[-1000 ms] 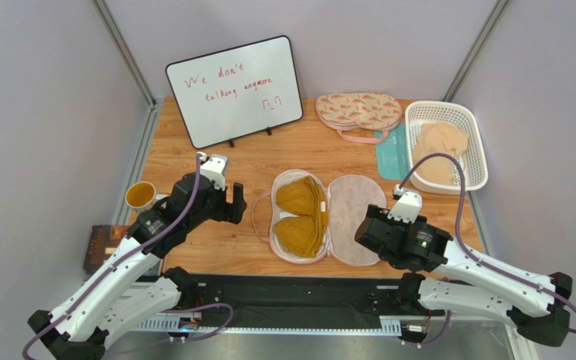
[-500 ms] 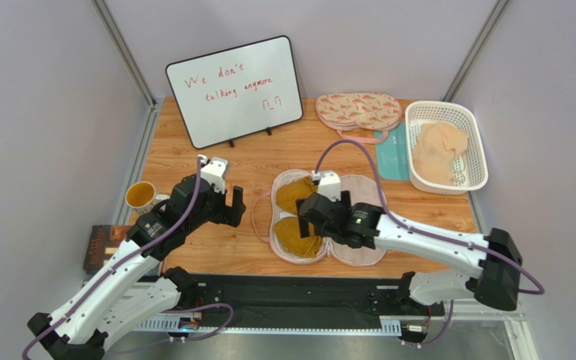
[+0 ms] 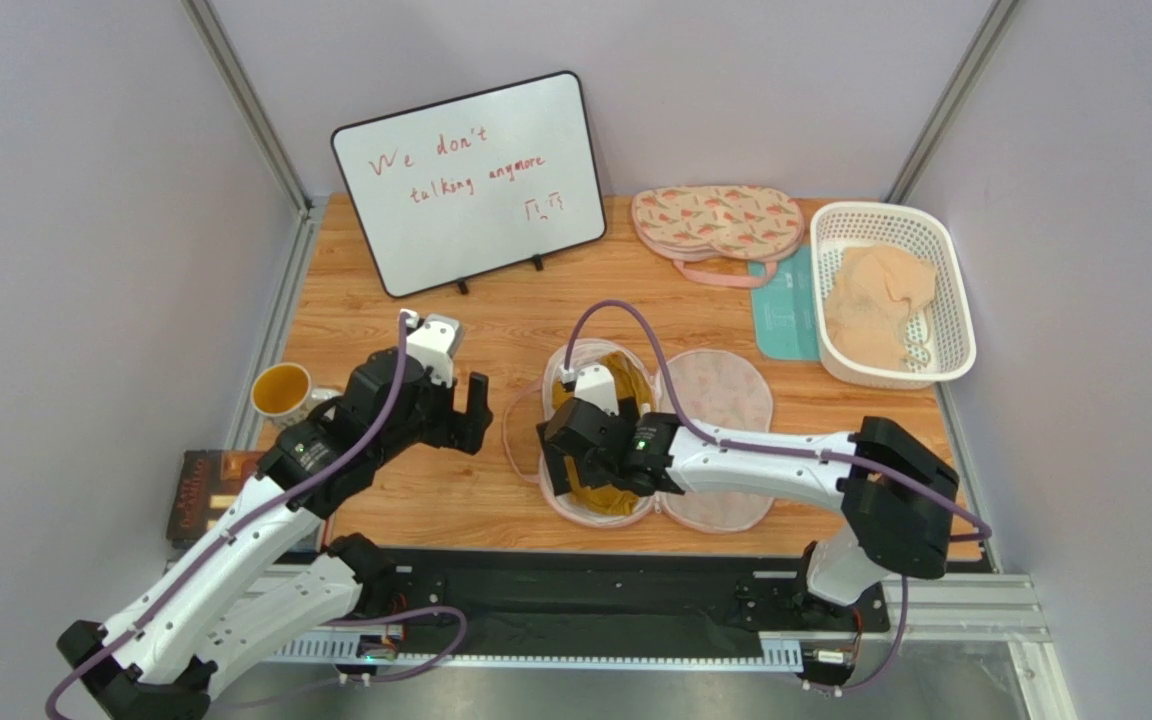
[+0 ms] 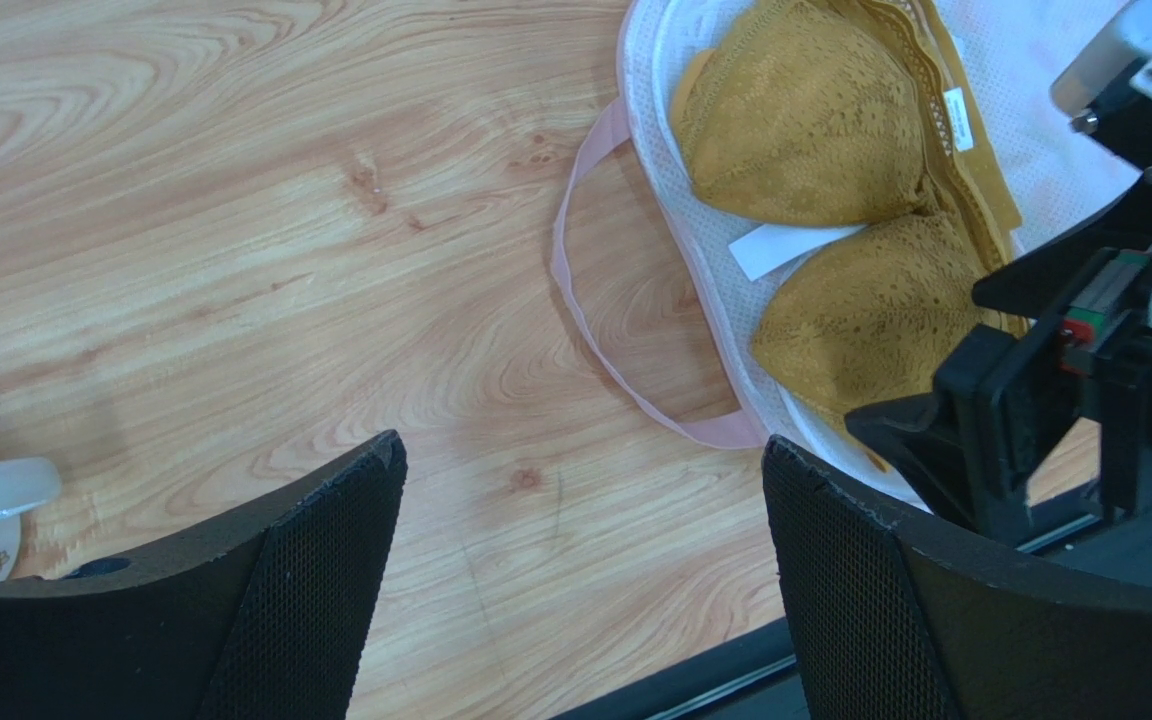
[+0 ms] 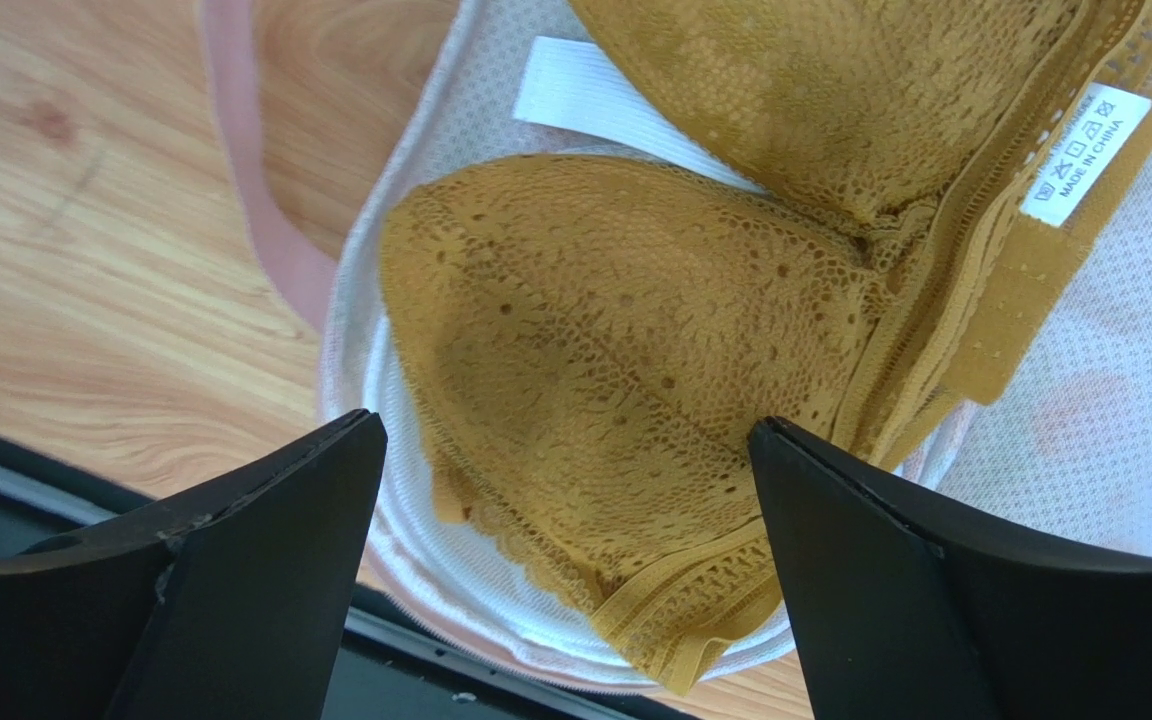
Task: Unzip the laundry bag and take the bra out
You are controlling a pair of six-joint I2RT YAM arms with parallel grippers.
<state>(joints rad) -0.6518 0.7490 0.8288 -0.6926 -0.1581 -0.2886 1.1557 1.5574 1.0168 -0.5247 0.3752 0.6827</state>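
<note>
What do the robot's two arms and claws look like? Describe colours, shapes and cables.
Both the left arm and right arm have white tubular links with black joints, and a lilac cable loops along each. The left claw and right claw each have two broad, black, tapering fingers.

Left arm bent, left gripper [image 3: 471,413] jaws wide apart. Right arm stretched leftward, right gripper [image 5: 567,428] jaws wide, pointing down.

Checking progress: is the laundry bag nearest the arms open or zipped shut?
Open: the laundry bag lies spread in two halves, with the bra exposed inside.
</note>
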